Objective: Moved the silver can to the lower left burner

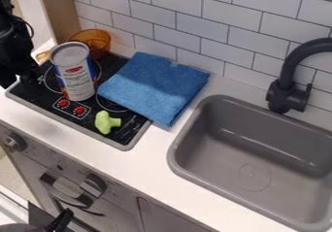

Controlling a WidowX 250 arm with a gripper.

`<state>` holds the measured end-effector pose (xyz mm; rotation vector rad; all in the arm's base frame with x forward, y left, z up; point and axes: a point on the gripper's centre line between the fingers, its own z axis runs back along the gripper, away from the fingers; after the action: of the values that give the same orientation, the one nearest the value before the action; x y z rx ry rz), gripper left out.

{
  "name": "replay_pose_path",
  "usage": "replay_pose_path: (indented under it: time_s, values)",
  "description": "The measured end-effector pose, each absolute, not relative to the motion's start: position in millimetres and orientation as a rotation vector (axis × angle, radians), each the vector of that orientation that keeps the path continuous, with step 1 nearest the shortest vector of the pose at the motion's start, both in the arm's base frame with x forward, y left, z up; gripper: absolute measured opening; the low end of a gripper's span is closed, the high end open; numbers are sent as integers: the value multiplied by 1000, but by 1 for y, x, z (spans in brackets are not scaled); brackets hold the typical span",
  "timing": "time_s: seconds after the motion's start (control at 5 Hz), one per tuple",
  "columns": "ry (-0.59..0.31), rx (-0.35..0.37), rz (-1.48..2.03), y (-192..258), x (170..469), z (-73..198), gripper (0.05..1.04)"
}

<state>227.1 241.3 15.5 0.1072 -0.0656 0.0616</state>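
The gripper (22,76) is at the far left, over the stove's left edge, a short way left of the silver can. Upright on the black stove top (88,117) stands the silver can (74,73), with its grey lid up and a red, white and blue label. Its base is just behind the two red knobs, and part of a burner ring shows around its left side. A visible gap separates the can from the gripper.
An orange bowl (92,39) sits behind the can. A folded blue cloth (154,86) overlaps the stove's right side; a green broccoli piece (106,122) lies near its front. Farther right are the grey sink (227,124) and dark faucet (285,88).
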Motion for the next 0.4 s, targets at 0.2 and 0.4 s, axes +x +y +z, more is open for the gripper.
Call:
replay_pose_path:
  time_s: [0.2, 0.4]
  values:
    - [-41, 86, 54, 238, 224, 5, 1001]
    - [-37, 131, -45, 236, 234, 4, 1001]
